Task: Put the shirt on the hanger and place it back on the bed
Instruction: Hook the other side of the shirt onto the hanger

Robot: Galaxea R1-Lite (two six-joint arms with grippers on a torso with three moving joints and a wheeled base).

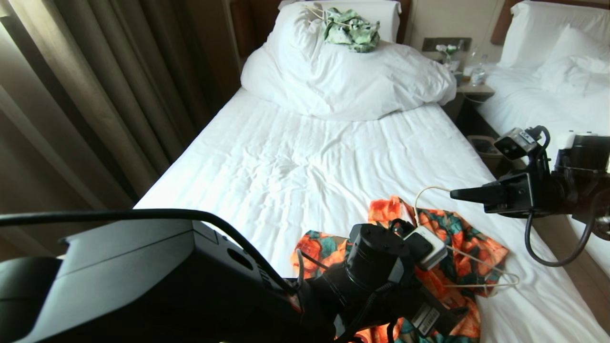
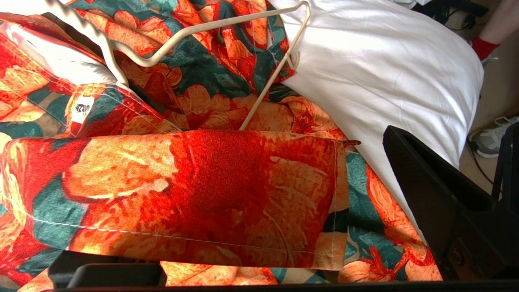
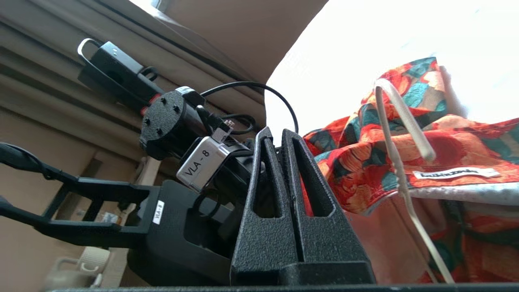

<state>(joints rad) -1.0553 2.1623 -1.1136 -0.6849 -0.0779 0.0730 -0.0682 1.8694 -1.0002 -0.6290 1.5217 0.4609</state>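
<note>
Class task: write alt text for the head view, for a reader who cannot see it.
A floral shirt lies crumpled on a white bed with a cream hanger partly in it. The left end effector is low over the shirt; the right end effector, shut and empty, points in from the right.

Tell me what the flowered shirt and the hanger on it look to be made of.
The shirt looks like thin woven cloth, matte, with visible weave and stitched hems. The hanger seems coated wire or plastic: thin, smooth, cream, twisted at the neck.
</note>
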